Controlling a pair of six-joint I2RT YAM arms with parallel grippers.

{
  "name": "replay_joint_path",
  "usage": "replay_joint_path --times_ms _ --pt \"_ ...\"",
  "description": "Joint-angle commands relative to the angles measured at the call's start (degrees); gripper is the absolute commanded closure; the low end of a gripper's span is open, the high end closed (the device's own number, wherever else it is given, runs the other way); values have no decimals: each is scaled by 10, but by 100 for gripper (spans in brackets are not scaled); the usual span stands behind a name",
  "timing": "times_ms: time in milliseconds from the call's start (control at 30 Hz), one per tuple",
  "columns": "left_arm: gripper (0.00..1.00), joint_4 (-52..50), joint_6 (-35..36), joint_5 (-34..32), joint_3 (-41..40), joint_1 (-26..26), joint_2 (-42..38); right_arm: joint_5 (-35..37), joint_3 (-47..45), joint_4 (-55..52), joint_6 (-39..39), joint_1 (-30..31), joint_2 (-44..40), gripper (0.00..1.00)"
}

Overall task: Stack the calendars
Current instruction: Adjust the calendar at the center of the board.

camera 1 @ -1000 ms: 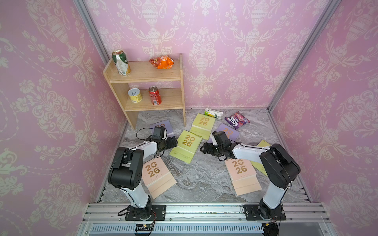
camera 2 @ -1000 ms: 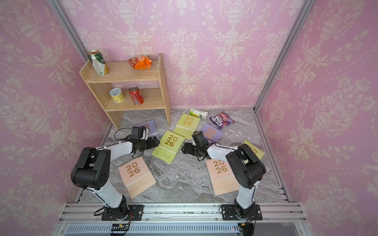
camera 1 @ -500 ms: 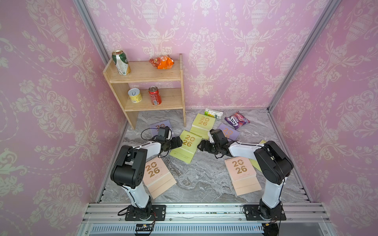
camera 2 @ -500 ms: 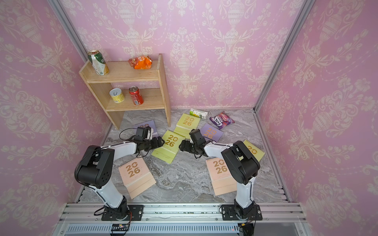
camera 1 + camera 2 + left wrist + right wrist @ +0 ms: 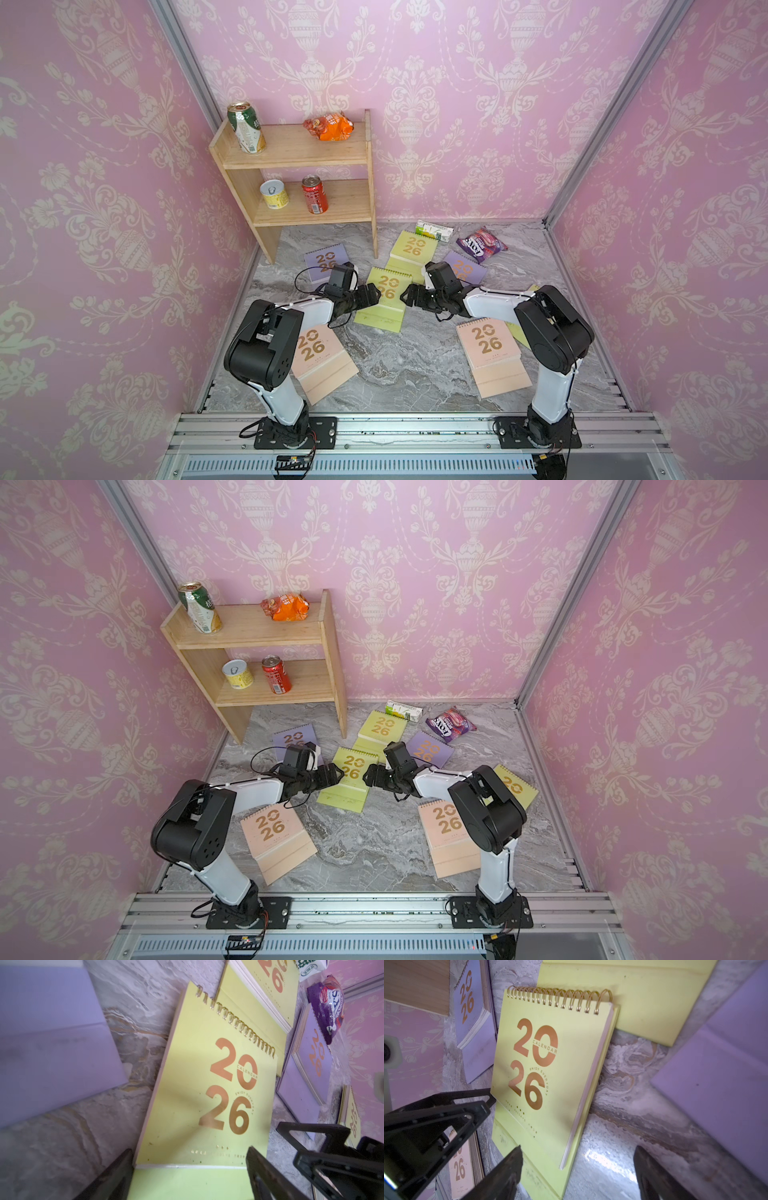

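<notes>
Several flat spiral-bound "2026" calendars lie on the marble floor. A yellow-green calendar (image 5: 384,297) (image 5: 351,779) is in the middle, with another yellow-green one (image 5: 413,247) behind it. A third yellow-green one (image 5: 515,787) sits by the right arm. Lilac calendars (image 5: 326,262) (image 5: 465,268) lie on both sides, and peach ones (image 5: 318,357) (image 5: 490,353) lie at the front. My left gripper (image 5: 376,295) (image 5: 189,1149) is open at the middle calendar's left edge, its jaws astride the cover. My right gripper (image 5: 405,296) (image 5: 578,1148) is open at its right edge, with one finger over a corner.
A wooden shelf (image 5: 316,183) with cans and an orange snack bag stands at the back left. A purple snack packet (image 5: 481,245) and a green-white carton (image 5: 434,230) lie by the back wall. Pink walls close in three sides.
Both grippers have closed in on the middle yellow-green calendar from opposite sides. The left one came over from the lilac calendar, and the right one slid left. The middle calendar has turned and shifted slightly right.
</notes>
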Motion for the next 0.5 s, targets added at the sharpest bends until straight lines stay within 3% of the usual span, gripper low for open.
replay_joint_path --times_ms 0,200,467 --pt "14 -34 -29 20 -30 -18 -16 0 9 -27 -11 -2 16 15" --pt "11 -77 -3 -30 -39 -18 -54 1 8 -33 -18 -12 18 16" --pt "11 -91 12 -29 46 -12 -22 -24 36 -52 -43 -25 42 18"
